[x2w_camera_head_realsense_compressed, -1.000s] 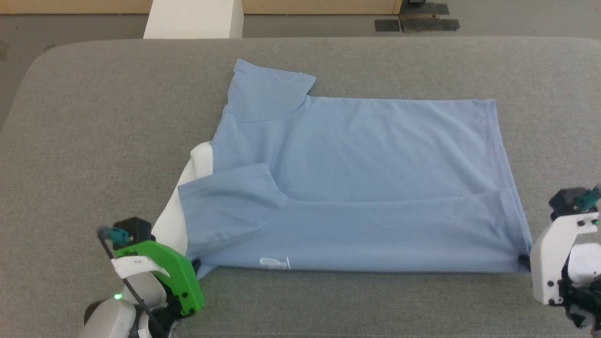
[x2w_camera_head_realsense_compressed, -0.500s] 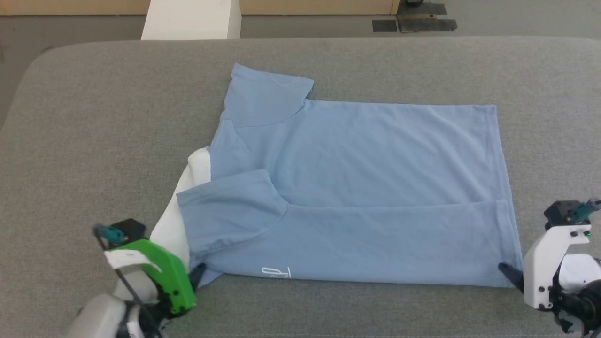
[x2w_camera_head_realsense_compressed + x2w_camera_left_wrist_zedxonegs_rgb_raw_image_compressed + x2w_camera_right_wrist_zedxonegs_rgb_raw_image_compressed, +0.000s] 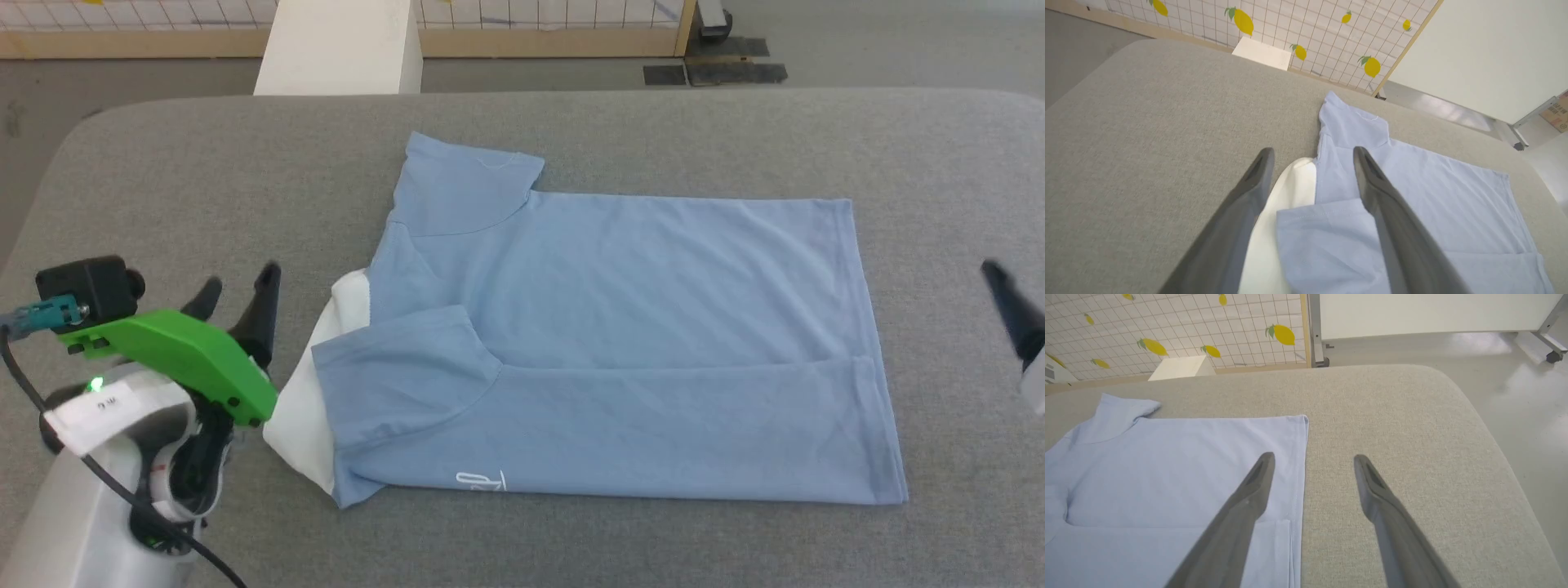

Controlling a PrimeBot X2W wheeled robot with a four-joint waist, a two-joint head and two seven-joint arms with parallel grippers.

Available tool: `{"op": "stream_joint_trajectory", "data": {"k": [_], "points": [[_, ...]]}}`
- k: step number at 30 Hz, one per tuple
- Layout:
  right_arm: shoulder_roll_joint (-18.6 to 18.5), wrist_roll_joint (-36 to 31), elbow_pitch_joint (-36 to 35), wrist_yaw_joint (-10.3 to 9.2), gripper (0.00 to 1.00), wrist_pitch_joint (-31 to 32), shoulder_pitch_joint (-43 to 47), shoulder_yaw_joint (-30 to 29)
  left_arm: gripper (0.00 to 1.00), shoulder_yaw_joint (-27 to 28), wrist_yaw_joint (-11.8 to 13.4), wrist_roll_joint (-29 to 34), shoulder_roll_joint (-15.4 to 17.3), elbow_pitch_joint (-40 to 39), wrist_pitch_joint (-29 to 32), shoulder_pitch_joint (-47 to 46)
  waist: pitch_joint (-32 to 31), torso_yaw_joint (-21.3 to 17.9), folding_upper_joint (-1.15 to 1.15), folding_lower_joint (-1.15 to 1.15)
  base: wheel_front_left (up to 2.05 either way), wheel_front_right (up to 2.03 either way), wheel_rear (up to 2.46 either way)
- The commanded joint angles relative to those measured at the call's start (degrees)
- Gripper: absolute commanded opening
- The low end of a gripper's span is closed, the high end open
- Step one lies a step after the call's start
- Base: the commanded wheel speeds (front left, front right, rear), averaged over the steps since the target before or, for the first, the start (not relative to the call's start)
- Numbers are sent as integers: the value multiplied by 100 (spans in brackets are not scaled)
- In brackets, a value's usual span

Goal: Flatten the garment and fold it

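The garment [image 3: 620, 327], a light blue polo shirt, lies flat on the grey table [image 3: 163, 188] with its near long edge folded over toward the middle. Its white collar [image 3: 306, 408] pokes out at the left, and a small white logo [image 3: 482, 482] shows on the near fold. My left gripper [image 3: 238, 286] hovers open just left of the collar, holding nothing. In the left wrist view this gripper [image 3: 1312, 153] stands above the collar [image 3: 1290, 183] and a sleeve. My right gripper [image 3: 1313, 458] is open and empty above the table beside the hem [image 3: 1300, 457]. One of its fingers [image 3: 1008, 306] shows at the right edge of the head view.
A white block [image 3: 339, 45] stands on the floor beyond the table's far edge. Behind it runs a grid panel [image 3: 1290, 24] with lemon prints. The table's rounded corners [image 3: 1453, 388] drop off to grey floor.
Both grippers opened and let go of the garment's near edge, then lifted away: the left up and to the left, the right out to the right. The head camera tilted up slightly.
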Motion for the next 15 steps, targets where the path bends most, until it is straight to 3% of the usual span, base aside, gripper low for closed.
{"op": "stream_joint_trajectory", "data": {"k": [1,5,9,15], "points": [[21,-101,-35,-8,100,-276,-104,-28,100,-9,-147,138,-107,119,-371,-115,76,-12,0,0,0,0,0],[76,-239,30,-8,100,-1007,-284,-84,100,-99,-586,472,-360,629,-1537,-369,231,-29,0,0,0,0,0],[88,-314,181,-8,100,-1492,-388,-78,100,-185,-824,837,-568,1163,-2570,-681,443,-20,0,0,0,0,0],[66,-350,363,-8,100,-1909,-659,-70,100,-414,-1079,1155,-843,1928,-3274,-1481,986,18,0,0,0,0,0]]}}
